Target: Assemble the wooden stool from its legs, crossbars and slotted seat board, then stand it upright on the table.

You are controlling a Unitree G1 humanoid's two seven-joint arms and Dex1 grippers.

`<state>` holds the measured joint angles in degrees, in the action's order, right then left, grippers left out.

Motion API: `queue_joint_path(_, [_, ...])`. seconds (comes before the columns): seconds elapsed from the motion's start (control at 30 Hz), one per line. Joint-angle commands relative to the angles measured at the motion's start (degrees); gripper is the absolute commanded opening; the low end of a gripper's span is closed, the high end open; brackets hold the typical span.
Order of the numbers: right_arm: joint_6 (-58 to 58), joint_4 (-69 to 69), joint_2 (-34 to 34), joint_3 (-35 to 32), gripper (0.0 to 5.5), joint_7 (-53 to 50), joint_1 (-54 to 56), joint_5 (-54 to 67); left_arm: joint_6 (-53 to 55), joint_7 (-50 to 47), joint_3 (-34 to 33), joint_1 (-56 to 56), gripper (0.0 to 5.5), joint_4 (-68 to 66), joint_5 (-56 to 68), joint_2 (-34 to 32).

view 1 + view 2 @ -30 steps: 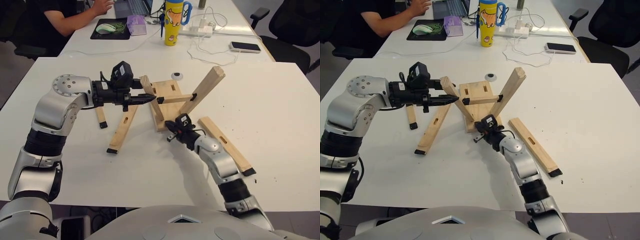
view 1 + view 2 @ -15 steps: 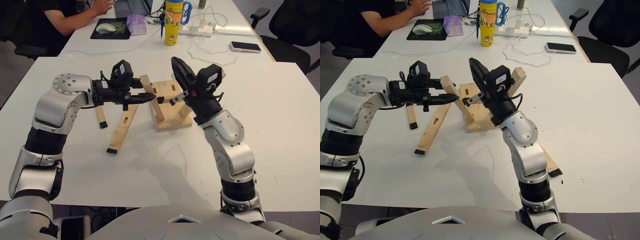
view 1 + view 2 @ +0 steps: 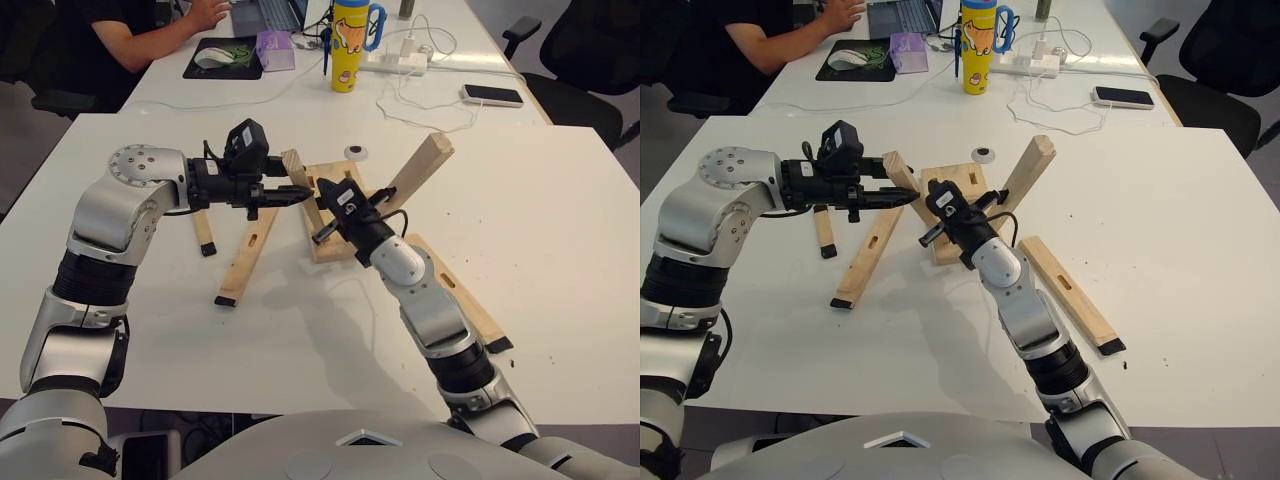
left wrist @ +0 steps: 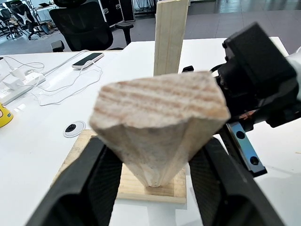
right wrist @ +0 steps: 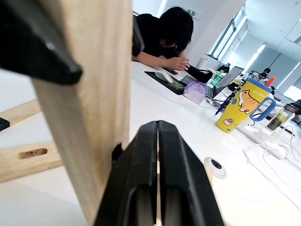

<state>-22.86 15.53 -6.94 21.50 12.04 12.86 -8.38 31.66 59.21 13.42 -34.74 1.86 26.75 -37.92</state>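
Observation:
The slotted seat board (image 3: 345, 178) lies flat on the white table with two wooden legs standing slanted in it. My left gripper (image 3: 289, 193) is shut on the upper end of the left leg (image 3: 292, 167), whose end grain sits between the fingers (image 4: 89, 188) in the left wrist view. The other leg (image 3: 420, 168) leans up to the right. My right gripper (image 3: 322, 190) hovers over the board right beside the held leg (image 5: 89, 94), its two black fingers pressed together, shut (image 5: 158, 136).
A loose slotted leg (image 3: 245, 258) lies left of the board and another (image 3: 455, 290) lies to the right under my right arm. A short crossbar (image 3: 203, 232) rests further left. A round grommet (image 3: 354, 152), yellow cup (image 3: 348, 40) and phone (image 3: 490, 95) lie beyond.
My right arm rose from the board's near edge to high over the legs, then dropped to beside the held leg. The left arm and its leg have stayed put.

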Motion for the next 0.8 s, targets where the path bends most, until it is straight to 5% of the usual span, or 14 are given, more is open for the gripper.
queue_joint_path(0.03, [11.2, 6.2, 2.7, -7.4, 0.00, -4.5, 2.2, 2.4, 4.6, 2.0, 6.0, 5.4, 2.02, -1.6, -1.9, 1.7])
queue_joint_path(0.2, [17.2, 8.2, 1.4, -7.8, 0.00, -5.5, 2.5, -0.7, 4.9, 1.7, 5.5, 6.3, 2.02, -1.1, -1.9, 1.6])
queue_joint_path(0.4, [-7.6, -9.4, -2.9, 1.9, 0.00, 4.7, -7.0, -2.7, 4.8, 2.0, 5.4, 5.3, 2.02, -1.7, -2.0, 1.6])
queue_joint_path(0.6, [16.1, 5.4, 0.7, -8.5, 0.00, 0.4, -4.9, 5.5, 4.3, 2.1, 4.8, 5.4, 2.02, -2.6, -2.2, 1.5])
queue_joint_path(0.8, [28.1, 9.1, -10.7, -9.0, 0.00, 10.4, -18.0, 7.2, 4.9, 0.7, 3.0, 7.4, 2.02, -0.8, -1.5, 0.5])
